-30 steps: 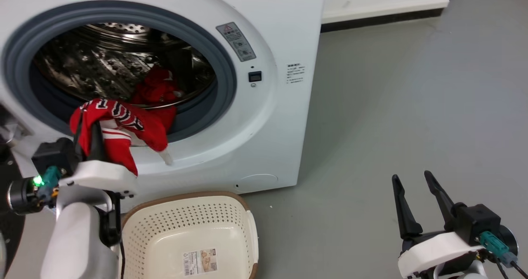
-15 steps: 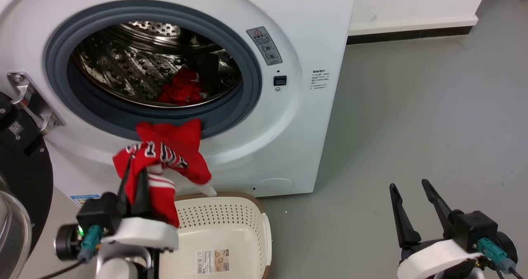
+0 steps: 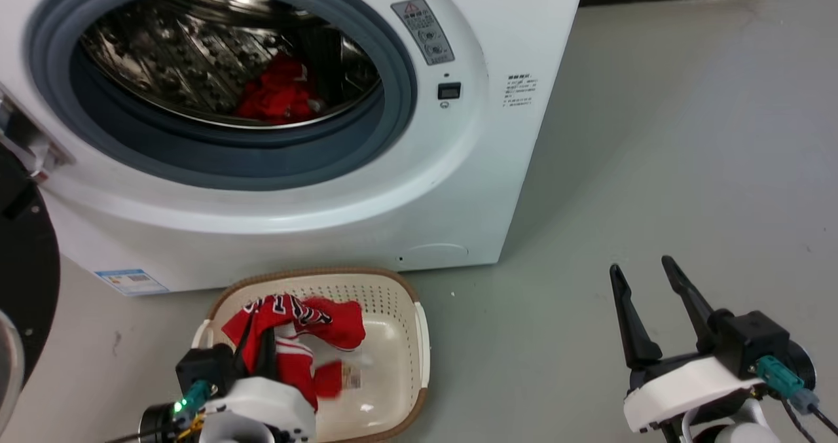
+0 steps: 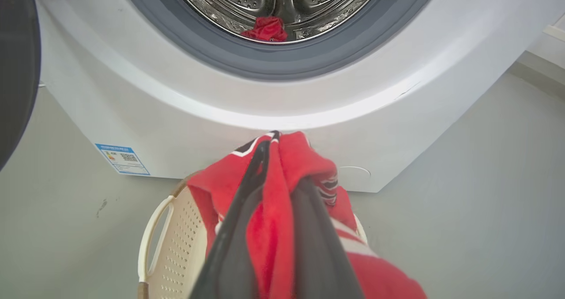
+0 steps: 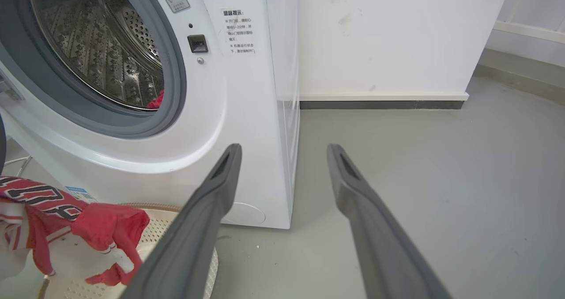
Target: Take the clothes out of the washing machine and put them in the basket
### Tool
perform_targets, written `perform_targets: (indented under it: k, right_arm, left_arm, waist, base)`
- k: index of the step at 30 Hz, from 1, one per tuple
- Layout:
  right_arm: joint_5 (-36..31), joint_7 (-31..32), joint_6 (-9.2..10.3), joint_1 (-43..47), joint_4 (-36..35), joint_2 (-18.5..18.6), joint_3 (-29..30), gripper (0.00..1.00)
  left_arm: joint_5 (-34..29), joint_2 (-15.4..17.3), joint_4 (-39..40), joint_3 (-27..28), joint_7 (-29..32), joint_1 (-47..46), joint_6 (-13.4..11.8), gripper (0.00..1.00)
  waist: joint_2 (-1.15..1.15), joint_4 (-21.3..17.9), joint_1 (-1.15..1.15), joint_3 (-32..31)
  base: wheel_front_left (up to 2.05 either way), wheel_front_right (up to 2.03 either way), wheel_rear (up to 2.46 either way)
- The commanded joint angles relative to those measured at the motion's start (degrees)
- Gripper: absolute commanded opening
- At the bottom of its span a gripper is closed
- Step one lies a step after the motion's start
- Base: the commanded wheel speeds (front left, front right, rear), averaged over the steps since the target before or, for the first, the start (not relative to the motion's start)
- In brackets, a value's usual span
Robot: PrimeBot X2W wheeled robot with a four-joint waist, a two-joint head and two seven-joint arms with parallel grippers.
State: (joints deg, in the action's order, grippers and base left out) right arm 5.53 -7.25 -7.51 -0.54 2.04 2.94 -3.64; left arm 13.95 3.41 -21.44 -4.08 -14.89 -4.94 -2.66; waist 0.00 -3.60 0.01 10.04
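Fingers of the left end effector (image 3: 260,335) (image 4: 284,162) were closed tightly on the red jersey (image 3: 294,312) (image 4: 273,228) (image 5: 39,197), with only the folded cloth between them. The jersey, with black letters outlined in white and white bands, hung from these fingers over the cream basket (image 3: 419,338) (image 4: 176,237) (image 5: 156,230). Its lower folds were inside the brown rim; whether they touched the bottom of the basket, I cannot tell.

The basket stood on the grey floor (image 3: 655,135) just in front of the washing machine (image 3: 458,168) (image 4: 309,96) (image 5: 247,113), below the porthole. The black-rimmed door (image 3: 19,266) (image 4: 13,69) was swung open to the left side. Inside the steel drum (image 3: 163,57), a second garment (image 3: 275,96) (image 4: 265,28) (image 5: 155,101), also red, lay crumpled at the bottom, behind the grey gasket (image 3: 262,161). A warning sticker (image 3: 424,31) was on the white front, to the right of the porthole, and a blue label (image 3: 131,281) was low on the left corner of the machine.

The right end effector (image 3: 641,266) (image 5: 284,148) was above the floor, well apart from the basket and to the right of the machine. Its two fingers were spread wide and held nothing. Behind it in the right wrist view was a white wall (image 5: 397,34) with a dark strip along the floor.
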Motion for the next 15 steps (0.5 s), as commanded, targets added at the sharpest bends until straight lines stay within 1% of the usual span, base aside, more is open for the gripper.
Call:
perform_targets:
  k: [1, 9, 15]
  right_arm:
    - [0.5, -0.4, 0.04, -1.3, 0.0, -0.1, 0.0, 1.0]
    - [0.9, -2.0, 0.04, -5.2, -0.2, -0.1, -1.0, 1.0]
    - [1.2, -3.3, 0.04, -8.5, -0.3, -0.1, -2.2, 1.0]
  left_arm:
    - [0.0, 0.1, -0.7, 0.3, -0.4, -2.3, 0.2, 0.0]
    - [-1.3, -0.1, -6.0, 3.7, -0.4, -8.1, 1.1, 0.0]
    - [-2.8, 1.1, -11.6, 6.2, -0.4, -12.6, 2.0, 0.0]
  waist:
    - [0.0, -0.8, -0.01, 2.6]
    - [0.0, -3.2, -0.01, 11.0]
    - [0.0, -5.1, -0.01, 18.1]
  base:
    - [0.0, 0.0, 0.0]
    - [0.0, 0.0, 0.0]
    - [0.0, 0.0, 0.0]
